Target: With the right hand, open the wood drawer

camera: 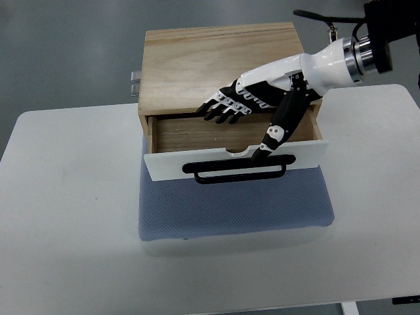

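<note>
Right hand (259,108) hovered, fingers spread, over the part-open light wooden drawer (233,147); its black bar handle (239,170) ran left-right, just nearer.

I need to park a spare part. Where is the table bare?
The white table is bare left of the blue-grey mat, right of it, and along the near edge. It is crowded at the wooden drawer box, where the right hand hangs over the open white-fronted drawer.
</note>
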### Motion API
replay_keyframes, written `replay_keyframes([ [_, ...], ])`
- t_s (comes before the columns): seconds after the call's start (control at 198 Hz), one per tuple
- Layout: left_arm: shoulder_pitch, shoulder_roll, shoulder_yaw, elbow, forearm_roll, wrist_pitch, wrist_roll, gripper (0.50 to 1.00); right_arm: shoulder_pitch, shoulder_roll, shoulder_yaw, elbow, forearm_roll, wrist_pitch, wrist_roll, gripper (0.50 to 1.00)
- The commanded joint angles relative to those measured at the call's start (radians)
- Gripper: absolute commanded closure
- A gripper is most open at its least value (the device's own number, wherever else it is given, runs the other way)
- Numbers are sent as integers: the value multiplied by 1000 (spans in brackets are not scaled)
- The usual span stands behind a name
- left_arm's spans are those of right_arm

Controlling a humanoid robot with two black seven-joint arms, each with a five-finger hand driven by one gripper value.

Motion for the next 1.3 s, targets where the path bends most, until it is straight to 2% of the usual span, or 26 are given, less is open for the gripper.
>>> replay_keyframes([
  [0.0, 0, 0, 0, 0, 0, 0, 0, 500, -3, -38, 57, -32, 78, -58, 10, 550],
  [0.151, 0, 0, 0, 0, 0, 0, 0, 500, -31, -71, 107, -132, 186, -219, 45, 550],
  [0.272, 0, 0, 0, 0, 0, 0, 0, 500, -77, -87, 110, -260, 255, -369, 91, 550],
  [0.383, 0, 0, 0, 0, 0, 0, 0, 500, -128, -87, 110, -371, 299, -443, 137, 550],
  [0.554, 0, 0, 0, 0, 0, 0, 0, 500, -237, -89, 153, -472, 330, -452, 188, 550],
  [0.756, 0, 0, 0, 0, 0, 0, 0, 500, -503, -54, 422, -572, 313, -450, 188, 550],
  [0.997, 0, 0, 0, 0, 0, 0, 0, 500, -773, 72, 675, -714, 224, -441, 188, 548],
  [1.295, 0, 0, 0, 0, 0, 0, 0, 500, -997, 233, 951, -742, 115, -441, 188, 548],
])
